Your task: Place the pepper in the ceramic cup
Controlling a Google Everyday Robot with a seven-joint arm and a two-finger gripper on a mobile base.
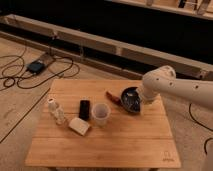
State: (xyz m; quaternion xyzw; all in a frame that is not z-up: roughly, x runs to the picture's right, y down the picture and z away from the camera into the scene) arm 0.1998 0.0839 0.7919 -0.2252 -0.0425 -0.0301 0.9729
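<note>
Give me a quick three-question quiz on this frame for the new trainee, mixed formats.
1. True or false: the pepper is already inside the ceramic cup.
2. Where is the gripper? A: at the right side of the dark bowl. B: over the white bottle. C: over the ceramic cup.
3. Fill in: in the picture, the pepper lies on the table just ___ of the dark bowl.

Key: 1 false; 2 A; 3 left.

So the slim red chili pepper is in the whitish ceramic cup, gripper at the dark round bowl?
No. Camera view: the slim red chili pepper lies on the wooden table, outside the whitish ceramic cup. The gripper is at the dark round bowl.
</note>
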